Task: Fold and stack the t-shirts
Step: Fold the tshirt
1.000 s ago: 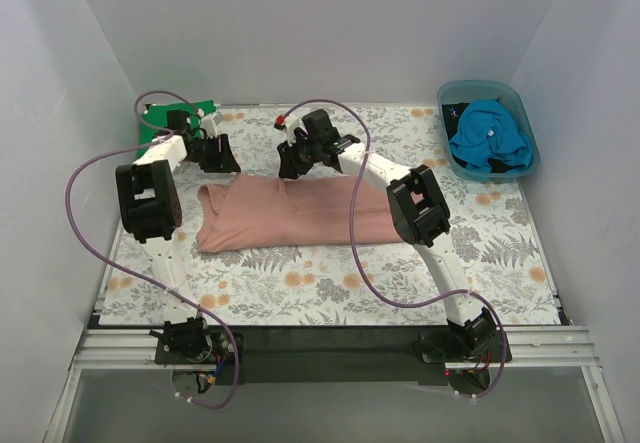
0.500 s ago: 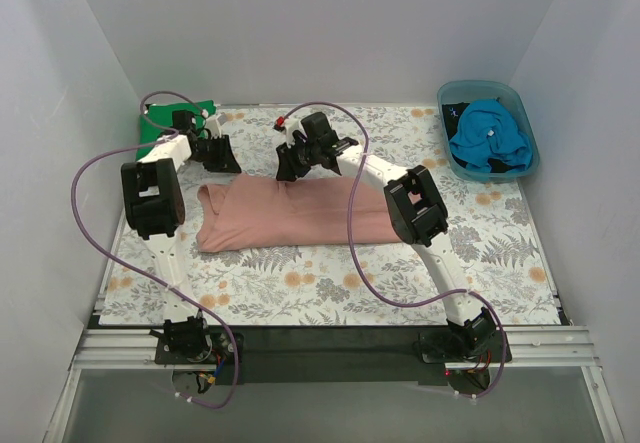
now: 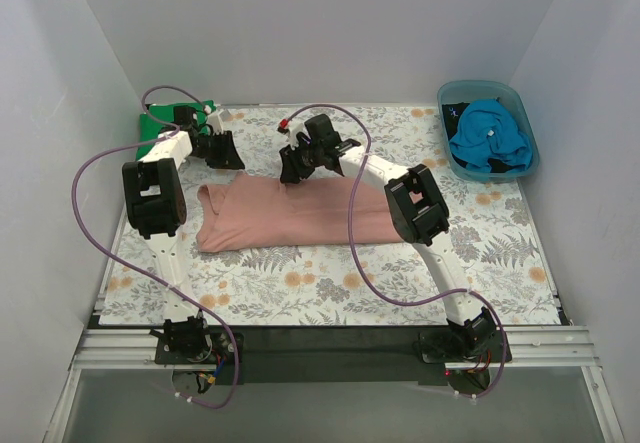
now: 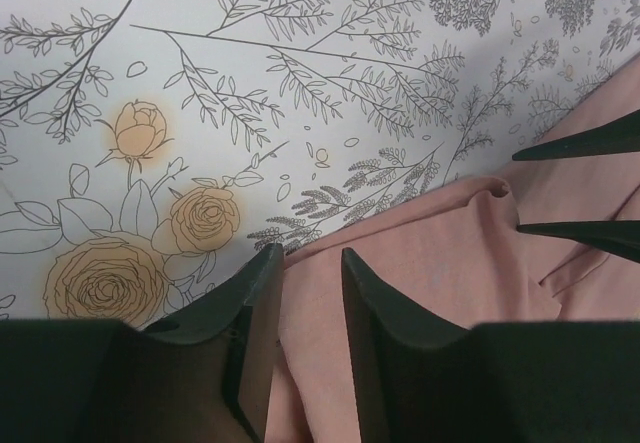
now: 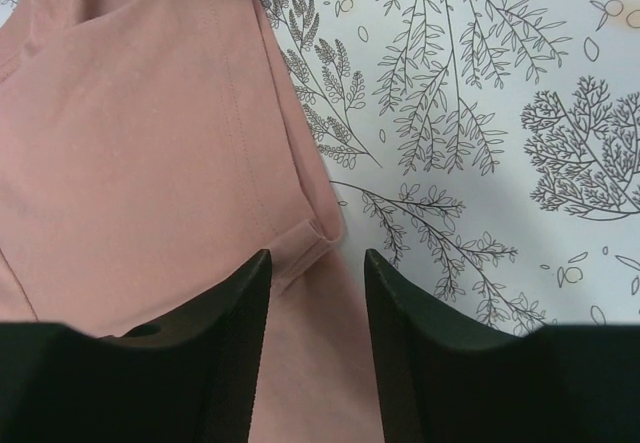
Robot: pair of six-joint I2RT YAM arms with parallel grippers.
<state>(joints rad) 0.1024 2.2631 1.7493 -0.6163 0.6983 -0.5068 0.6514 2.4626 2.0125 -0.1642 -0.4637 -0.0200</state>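
Note:
The dusty pink t-shirt (image 3: 290, 215) lies spread on the floral covering, roughly at the middle. My left gripper (image 3: 222, 158) is down at its far left corner. In the left wrist view its jaws (image 4: 305, 258) stand narrowly open, with the flat pink t-shirt (image 4: 450, 263) edge in the slim gap. My right gripper (image 3: 297, 171) is at the shirt's far edge. It is open (image 5: 315, 263) over a hem fold of the pink t-shirt (image 5: 130, 133). A bright green t-shirt (image 3: 158, 121) sits at the back left. A bright blue t-shirt (image 3: 488, 135) lies bunched in a tub.
The teal plastic tub (image 3: 470, 91) stands at the back right corner. White walls close in the table on three sides. Purple cables loop from both arms. The right gripper's fingertips (image 4: 580, 143) show at the right edge of the left wrist view.
The left gripper's jaws have narrowed around the pink shirt's edge. The right gripper has stayed open, and both arms have hardly shifted.

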